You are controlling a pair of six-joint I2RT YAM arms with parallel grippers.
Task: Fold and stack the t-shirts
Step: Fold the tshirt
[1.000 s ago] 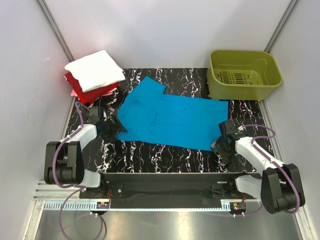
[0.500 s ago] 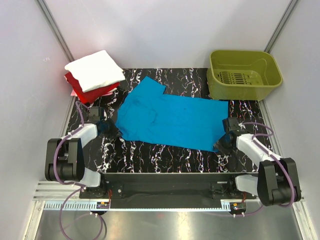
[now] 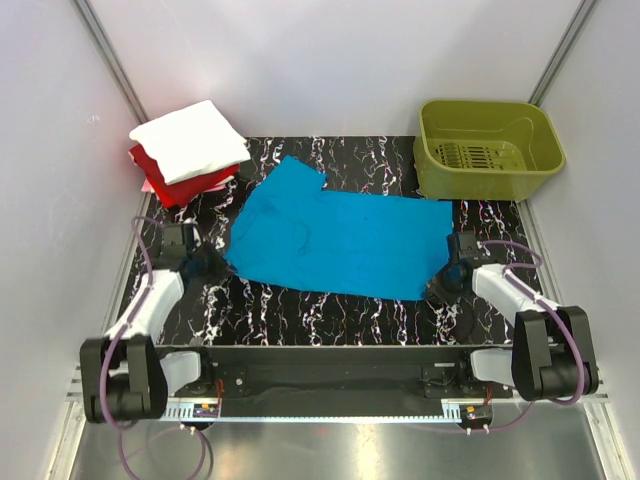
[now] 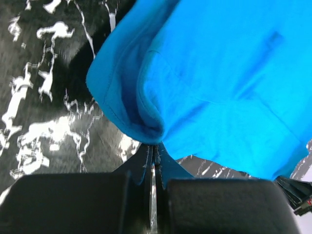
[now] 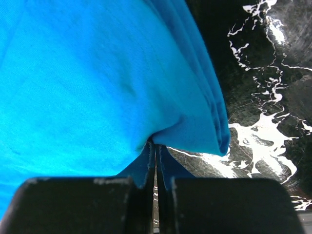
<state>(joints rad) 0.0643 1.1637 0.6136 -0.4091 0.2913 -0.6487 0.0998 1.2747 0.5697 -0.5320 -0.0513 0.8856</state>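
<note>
At the middle of the black marbled table (image 3: 330,315), the bright turquoise-blue cloth t-shirt (image 3: 335,240) lies spread, mostly flat, lightly creased. The left gripper (image 4: 154,158) and right gripper (image 5: 156,155) each pinch a near corner, jaws pressed on bunched hem, likely to lift both ends for 1 fold. Far left, the folded white t-shirt (image 3: 190,140) sits on the red t-shirt (image 3: 165,182).

You count four t-shirts: one turquoise-blue t-shirt (image 3: 340,240), one white t-shirt (image 3: 190,140), one red t-shirt (image 3: 168,184), one pink t-shirt. One olive-green basket (image 3: 487,150). One black marbled surface (image 3: 330,310). Two arms, left arm (image 3: 155,290) and right arm (image 3: 503,287), one pair of jaws each.
</note>
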